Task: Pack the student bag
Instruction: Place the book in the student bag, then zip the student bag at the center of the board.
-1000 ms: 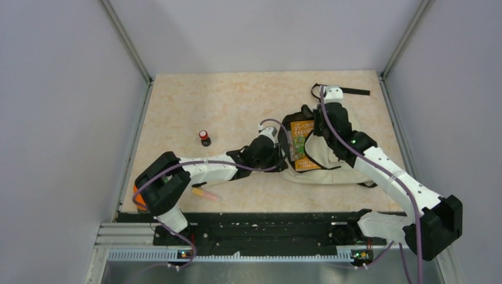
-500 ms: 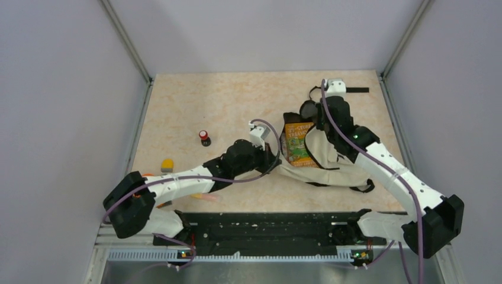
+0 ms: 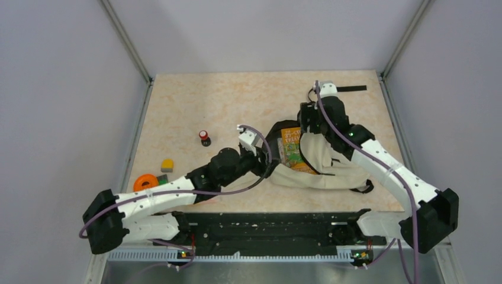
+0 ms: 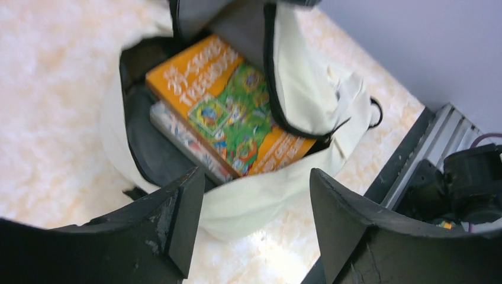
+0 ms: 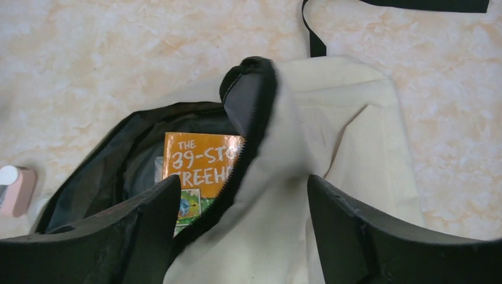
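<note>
On the table (image 3: 225, 100), right of the middle, the student bag (image 3: 331, 174) is lying with its mouth gaping. Both claws were closed a moment ago and are now standing wide, holding nothing. The right claw (image 5: 243, 201) is hanging over the flap and the left claw (image 4: 253, 207) is drawing back. The orange book (image 3: 290, 145) is resting inside, so I am judging it packed. The tape roll (image 3: 145, 181), yellow block (image 3: 167, 164) and red-capped bottle (image 3: 203, 137) are waiting at the left, and the sagging flap may be narrowing the opening.
</note>
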Motion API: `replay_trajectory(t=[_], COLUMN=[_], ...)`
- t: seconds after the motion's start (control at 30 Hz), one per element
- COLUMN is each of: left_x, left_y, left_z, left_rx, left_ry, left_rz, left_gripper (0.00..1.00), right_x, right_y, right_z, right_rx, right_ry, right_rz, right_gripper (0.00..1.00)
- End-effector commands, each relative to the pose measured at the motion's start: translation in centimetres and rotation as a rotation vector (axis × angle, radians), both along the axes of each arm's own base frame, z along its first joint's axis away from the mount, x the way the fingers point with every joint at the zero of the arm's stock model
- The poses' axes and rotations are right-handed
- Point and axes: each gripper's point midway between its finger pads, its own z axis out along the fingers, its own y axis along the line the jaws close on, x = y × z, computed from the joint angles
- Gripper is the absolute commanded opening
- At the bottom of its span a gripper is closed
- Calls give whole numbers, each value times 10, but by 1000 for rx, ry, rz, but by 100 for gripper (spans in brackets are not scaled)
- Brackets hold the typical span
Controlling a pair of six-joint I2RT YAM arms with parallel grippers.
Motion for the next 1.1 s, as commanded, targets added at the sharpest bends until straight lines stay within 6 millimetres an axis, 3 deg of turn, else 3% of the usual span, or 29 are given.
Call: replay_trajectory(t=[0.0,0.13,0.3,0.5,0.6,0.73,0.87,1.07], left_x=[2,-20,-39,-66,-71,-68,-58,-36], left_y=[6,-26,-82,-143,-170,-192,-206,-218], left_z=[53,62,55,59,26,-3,-37,-59], left_rx=[17,20,70,21,101,164,233,267], left_ry=[-190,-226,-232,-274,-336,-447,-406,-408], left_rz=[53,-58,-176,-375,-502,-588,-662,-628], left_gripper=[71,76,76,79,81,80,59,54], right_x=[-13,-29,-44,-36,-31,-33,-40,-47], right_y=[-4,-23,-43,-97,-119,-126,-129,-131], right_z=[55,66,71,41,29,32,45,53], right_rx=[85,85,122,143,206,243,254,245], right_ry=[-109,-118,-119,-71,-56,-77,-124,-145], right_rz=[21,-17,-34,-168,-221,-257,-271,-274], right_gripper=[78,85,95,99,98,95,95,94])
